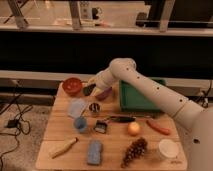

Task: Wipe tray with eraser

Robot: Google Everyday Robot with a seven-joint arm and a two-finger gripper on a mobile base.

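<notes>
The dark green tray (pixel 136 98) lies at the back right of the wooden table, partly covered by my white arm crossing over it. My gripper (pixel 90 89) is to the left of the tray, between the red bowl (pixel 72 85) and the purple bowl (pixel 104 94), well above the table. A small dark-and-pale shape sits at the gripper's tip. I cannot tell whether it is the eraser. No eraser shows anywhere else on the table.
On the table are a pale blue item (pixel 76 107), a metal cup (pixel 94 108), a blue cup (pixel 80 123), a black-and-silver clip (pixel 101 126), an orange fruit (pixel 133 129), a red item (pixel 158 126), a pine cone (pixel 135 150), a white cup (pixel 167 149) and a blue sponge (pixel 94 151).
</notes>
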